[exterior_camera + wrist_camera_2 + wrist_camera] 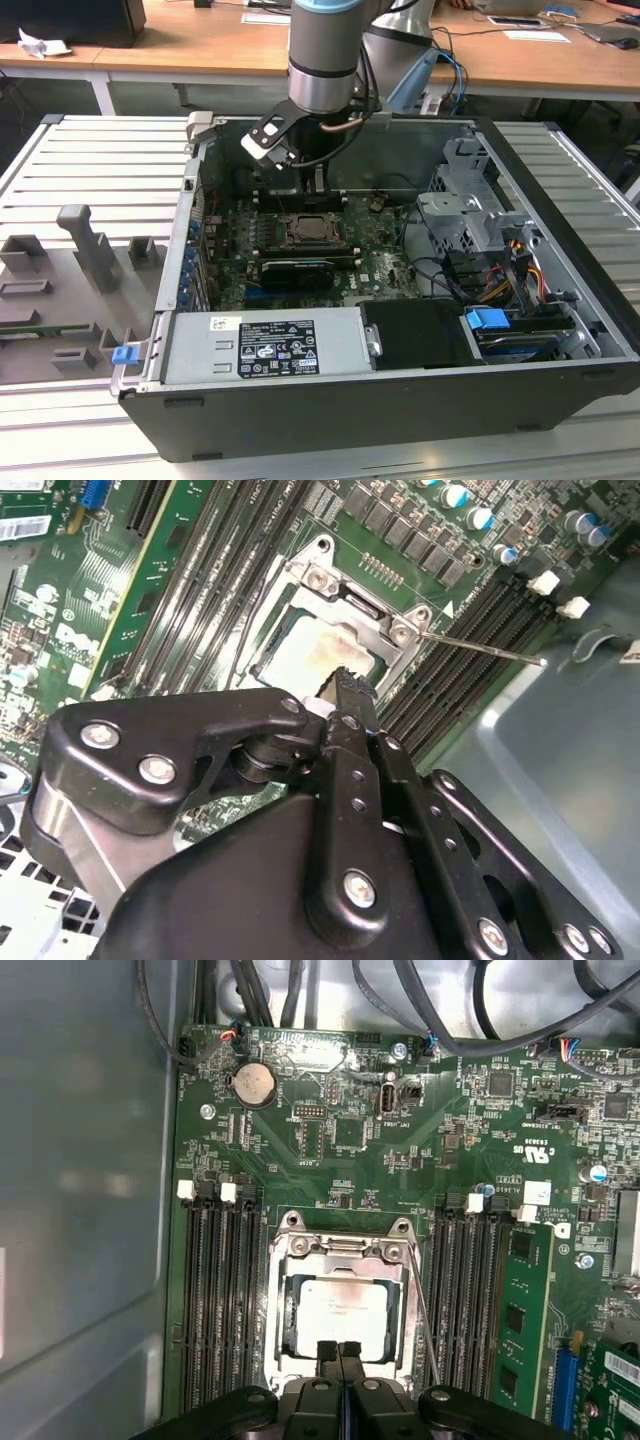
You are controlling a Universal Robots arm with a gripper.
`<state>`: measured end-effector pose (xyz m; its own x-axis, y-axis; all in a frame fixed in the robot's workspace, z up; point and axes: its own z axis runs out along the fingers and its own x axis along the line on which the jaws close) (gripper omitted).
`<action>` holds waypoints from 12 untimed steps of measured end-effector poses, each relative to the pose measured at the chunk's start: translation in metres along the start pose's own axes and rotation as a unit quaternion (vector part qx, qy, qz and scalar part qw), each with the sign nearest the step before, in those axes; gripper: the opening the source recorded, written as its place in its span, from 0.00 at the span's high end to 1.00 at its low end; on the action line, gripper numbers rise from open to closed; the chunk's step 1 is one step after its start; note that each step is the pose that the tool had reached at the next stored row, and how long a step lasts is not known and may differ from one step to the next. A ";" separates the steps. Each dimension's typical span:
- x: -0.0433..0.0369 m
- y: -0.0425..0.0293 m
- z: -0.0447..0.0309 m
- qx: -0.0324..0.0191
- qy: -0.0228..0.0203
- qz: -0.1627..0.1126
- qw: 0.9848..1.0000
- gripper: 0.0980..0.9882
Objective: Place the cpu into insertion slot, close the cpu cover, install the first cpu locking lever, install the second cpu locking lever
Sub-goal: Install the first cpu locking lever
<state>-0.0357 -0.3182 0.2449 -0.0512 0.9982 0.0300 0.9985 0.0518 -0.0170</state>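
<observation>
The cpu lies flat in the insertion slot, its pale metal top showing through the window of the cpu cover, which is folded down over it. In the second wrist view the cpu sits under the cover too. My gripper is shut, fingertips together with nothing between them, right at the socket's near edge above the cover's rim. A thin wire locking lever sticks out from a socket corner over the memory slots. In the exterior view the gripper hangs just behind the socket.
Long black memory slots flank the socket on both sides, with a green memory card in one. The open computer case has a grey power supply in front, a drive cage on the exterior view's right, and cables.
</observation>
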 end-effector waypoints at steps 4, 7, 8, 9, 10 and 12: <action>0.0004 -0.0003 -0.0116 -0.001 -0.001 0.000 1.000 0.99; 0.0006 -0.0003 -0.0162 -0.007 -0.003 0.000 1.000 0.99; 0.0006 -0.0002 -0.0162 -0.007 -0.003 -0.010 1.000 0.99; 0.0005 -0.0003 -0.0163 -0.007 -0.004 -0.018 1.000 0.99; 0.0005 -0.0003 -0.0163 -0.007 -0.004 -0.027 1.000 0.99; 0.0005 -0.0003 -0.0162 -0.006 -0.004 -0.048 0.999 0.99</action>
<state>-0.0358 -0.3182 0.2612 -0.1478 0.9888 0.0230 0.9890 0.1478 -0.0018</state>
